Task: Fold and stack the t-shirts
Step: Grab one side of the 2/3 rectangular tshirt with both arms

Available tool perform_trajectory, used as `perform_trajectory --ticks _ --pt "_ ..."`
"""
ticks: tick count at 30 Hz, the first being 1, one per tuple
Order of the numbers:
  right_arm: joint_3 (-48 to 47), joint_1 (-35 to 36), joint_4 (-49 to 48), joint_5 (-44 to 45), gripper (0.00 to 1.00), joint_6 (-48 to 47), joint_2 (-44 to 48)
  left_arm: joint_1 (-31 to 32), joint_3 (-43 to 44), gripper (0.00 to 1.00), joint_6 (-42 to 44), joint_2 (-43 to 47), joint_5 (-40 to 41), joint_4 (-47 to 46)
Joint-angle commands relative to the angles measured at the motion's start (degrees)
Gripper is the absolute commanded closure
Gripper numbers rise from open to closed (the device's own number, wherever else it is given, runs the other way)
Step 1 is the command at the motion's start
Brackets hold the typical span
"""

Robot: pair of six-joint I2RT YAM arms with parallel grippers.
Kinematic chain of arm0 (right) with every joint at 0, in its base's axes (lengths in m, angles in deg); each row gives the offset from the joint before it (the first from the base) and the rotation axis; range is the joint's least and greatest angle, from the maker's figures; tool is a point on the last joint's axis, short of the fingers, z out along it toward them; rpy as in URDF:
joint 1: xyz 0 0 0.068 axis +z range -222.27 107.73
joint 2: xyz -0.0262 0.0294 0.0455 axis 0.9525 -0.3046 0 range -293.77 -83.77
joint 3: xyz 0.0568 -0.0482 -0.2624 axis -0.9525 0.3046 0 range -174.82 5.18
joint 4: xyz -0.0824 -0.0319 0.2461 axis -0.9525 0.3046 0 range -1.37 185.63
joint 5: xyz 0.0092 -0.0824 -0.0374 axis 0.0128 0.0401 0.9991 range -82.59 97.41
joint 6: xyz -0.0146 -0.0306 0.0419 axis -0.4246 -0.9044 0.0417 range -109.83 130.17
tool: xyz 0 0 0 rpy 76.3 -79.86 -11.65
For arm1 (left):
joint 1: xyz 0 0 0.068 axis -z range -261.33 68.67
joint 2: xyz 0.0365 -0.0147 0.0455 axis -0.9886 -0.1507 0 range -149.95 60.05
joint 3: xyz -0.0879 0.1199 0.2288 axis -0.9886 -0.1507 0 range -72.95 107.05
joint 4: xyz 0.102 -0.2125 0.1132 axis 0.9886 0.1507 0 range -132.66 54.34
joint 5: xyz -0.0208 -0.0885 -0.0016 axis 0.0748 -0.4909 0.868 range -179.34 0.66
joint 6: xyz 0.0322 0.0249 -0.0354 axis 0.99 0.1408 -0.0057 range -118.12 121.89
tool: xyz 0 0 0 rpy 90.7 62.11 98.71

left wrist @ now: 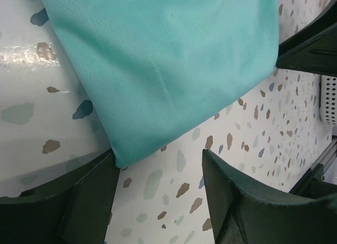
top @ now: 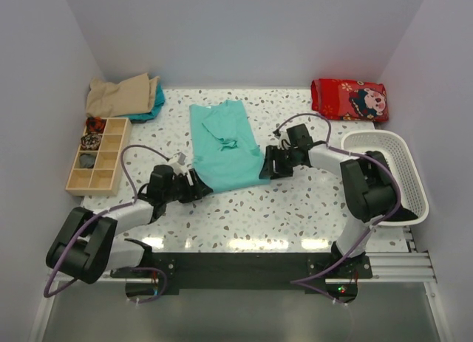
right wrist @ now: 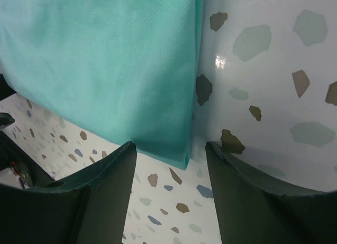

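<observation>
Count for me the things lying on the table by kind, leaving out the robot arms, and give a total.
Fabric items: 4 (teal t-shirt, tan garment, blue-green garment under it, red printed cloth)
Containers: 2 (white basket, wooden compartment tray)
Total: 6
The small things inside the tray are too small to count.

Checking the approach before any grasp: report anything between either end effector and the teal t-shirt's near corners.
Nothing visible does. The left end effector and right end effector each straddle a near corner of the teal t-shirt, jaws open.
</observation>
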Motion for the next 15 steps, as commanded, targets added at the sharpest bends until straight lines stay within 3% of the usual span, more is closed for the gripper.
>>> perform_trajectory --ticks 1,6,7,9,10,15 --pt "-0.01 0.09 -2.76 -4.01 0.42 1.56 -3.14 -0.17 -1.44 0.34 -1.83 -5.0 -2.77 -5.04" --pt "0.17 0.09 -5.92 -6.91 0.51 3.5 -5.6 -0.17 -1.0 0.39 -1.74 -7.72 -2.42 -6.45" --pt "0.08 0.18 -6.28 -7.35 0.63 3.5 -6.21 -0.17 -0.74 0.41 -1.56 -7.99 -2.25 -6.45" --pt "-0.27 0.18 -7.07 -7.53 0.7 3.85 -6.75 -0.17 -0.38 0.47 -1.3 -8.52 -1.54 -6.37" --pt "-0.27 0.09 -7.33 -7.62 0.79 3.76 -6.92 -0.17 0.23 0.5 -1.21 -8.69 -1.28 -6.28" --pt "-1.15 0.18 -7.51 -7.63 1.0 3.85 -6.66 -0.17 3.22 0.79 1.33 -9.57 1.0 -2.43"
